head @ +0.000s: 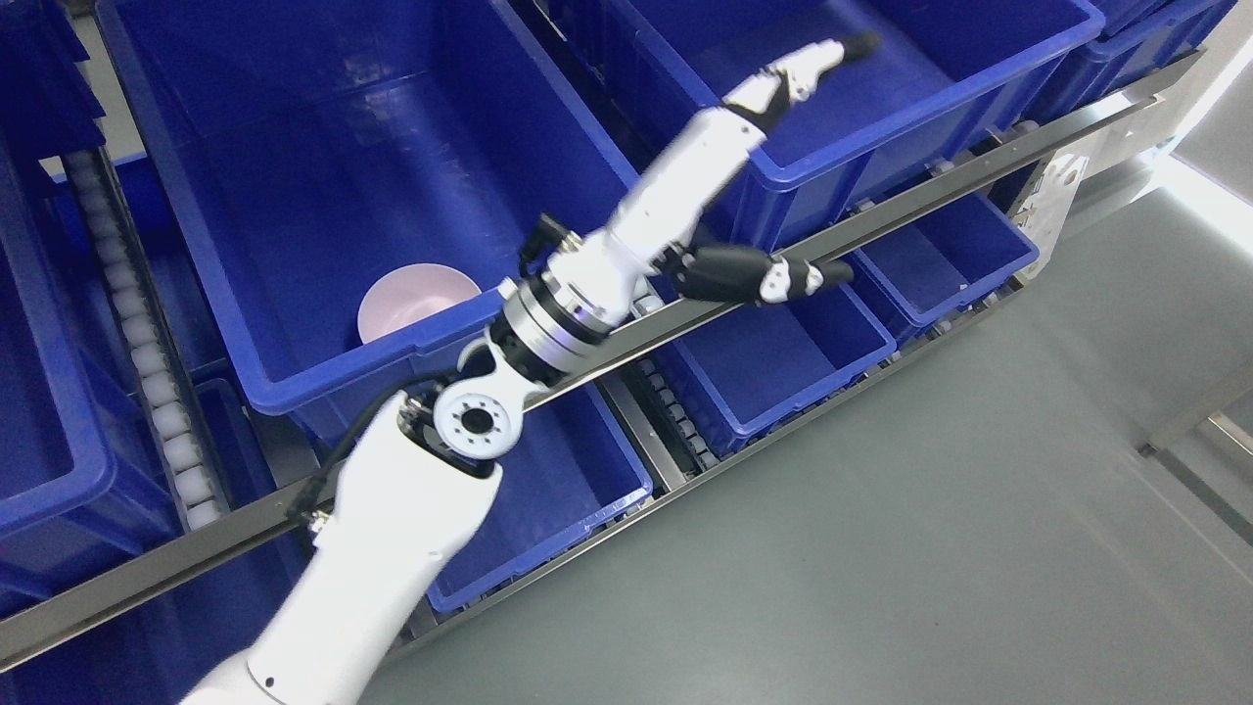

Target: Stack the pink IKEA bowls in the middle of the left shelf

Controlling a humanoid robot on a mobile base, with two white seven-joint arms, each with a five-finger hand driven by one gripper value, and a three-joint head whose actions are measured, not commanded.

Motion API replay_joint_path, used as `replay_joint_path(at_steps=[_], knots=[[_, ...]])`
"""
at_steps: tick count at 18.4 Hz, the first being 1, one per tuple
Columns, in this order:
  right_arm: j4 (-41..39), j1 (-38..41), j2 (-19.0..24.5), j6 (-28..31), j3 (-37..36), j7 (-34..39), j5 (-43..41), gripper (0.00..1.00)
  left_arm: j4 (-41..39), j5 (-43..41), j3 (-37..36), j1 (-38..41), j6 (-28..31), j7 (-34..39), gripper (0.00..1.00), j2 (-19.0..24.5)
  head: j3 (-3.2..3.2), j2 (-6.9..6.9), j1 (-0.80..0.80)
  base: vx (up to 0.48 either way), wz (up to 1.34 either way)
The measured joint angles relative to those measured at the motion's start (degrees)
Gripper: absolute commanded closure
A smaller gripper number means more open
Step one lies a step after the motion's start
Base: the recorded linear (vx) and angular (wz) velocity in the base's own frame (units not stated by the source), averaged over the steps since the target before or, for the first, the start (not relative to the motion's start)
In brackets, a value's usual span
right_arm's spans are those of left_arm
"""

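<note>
The robot's white left arm (382,548) comes up from the bottom left. Its left hand (724,166) is stretched out with fingers spread wide, holding nothing, over the rim between two blue bins. A pink bowl (416,299) sits in the near corner of the big blue bin (294,382). It could be one bowl or several nested; I cannot tell. No other bowl shows.

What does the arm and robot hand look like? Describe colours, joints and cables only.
The left arm has a glossy white shell, a round white joint disc with a black centre, a silver-and-black wrist ring and a black cable. The robot hand is white with black fingers and tips.
</note>
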Motion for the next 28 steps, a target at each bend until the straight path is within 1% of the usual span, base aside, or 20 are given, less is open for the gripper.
replay_joint_path(at_steps=[2, 4, 7, 10, 14, 18, 22, 26, 28], knots=[[0.00, 0.00, 0.00, 0.16, 0.00, 0.05, -0.34, 0.00, 0.11, 0.52, -5.23, 3.19, 0.59, 0.51, 0.00, -0.16, 0.00, 0.00, 0.00, -0.009, -0.03], [0.00, 0.00, 0.00, 0.16, 0.00, 0.18, -0.54, 0.00, 0.19, 0.82, -8.18, 6.04, 0.98, 0.75, 0.00, -0.27, 0.00, 0.00, 0.00, -0.010, -0.08], [0.00, 0.00, 0.00, 0.07, 0.00, 0.35, -0.72, 0.00, 0.26, 1.91, -10.27, 11.12, 1.16, 0.87, 0.00, -0.41, 0.00, 0.00, 0.00, -0.019, -0.13], [0.00, -0.01, 0.00, -0.06, 0.00, 0.38, -0.81, 0.00, 0.29, 5.44, -10.31, 16.20, 1.26, 1.12, 0.00, -0.52, 0.00, 0.00, 0.00, -0.029, -0.20], [0.00, 0.00, 0.00, -0.09, 0.00, 0.38, -0.89, 0.00, 0.33, 11.40, -8.09, 23.45, -0.31, 1.04, 0.00, -0.62, 0.00, 0.02, 0.00, -0.036, -0.39], [0.00, 0.00, 0.00, -0.10, 0.00, 0.38, -0.92, 0.00, 0.62, 18.55, -3.24, 28.40, -0.57, 0.76, 0.00, -0.71, 0.00, 0.03, 0.00, -0.003, -0.71], [0.00, 0.00, 0.00, -0.09, 0.00, 0.39, -0.93, 0.00, 1.68, 23.94, 2.89, 30.73, 2.94, 1.17, 0.00, -0.76, 0.00, 0.03, 0.00, 0.021, -0.60], [0.00, 0.00, 0.00, -0.09, 0.00, 0.40, -0.94, 0.00, 2.48, 27.54, 8.70, 31.84, 8.01, 4.81, 0.00, -0.79, 0.00, 0.03, 0.00, 0.021, -0.45], [0.00, 0.00, 0.00, -0.09, 0.00, 0.40, -0.94, 0.00, 2.76, 28.63, 11.37, 32.13, 9.72, 5.53, 0.00, -0.80, 0.00, 0.03, 0.00, 0.009, -0.32]])
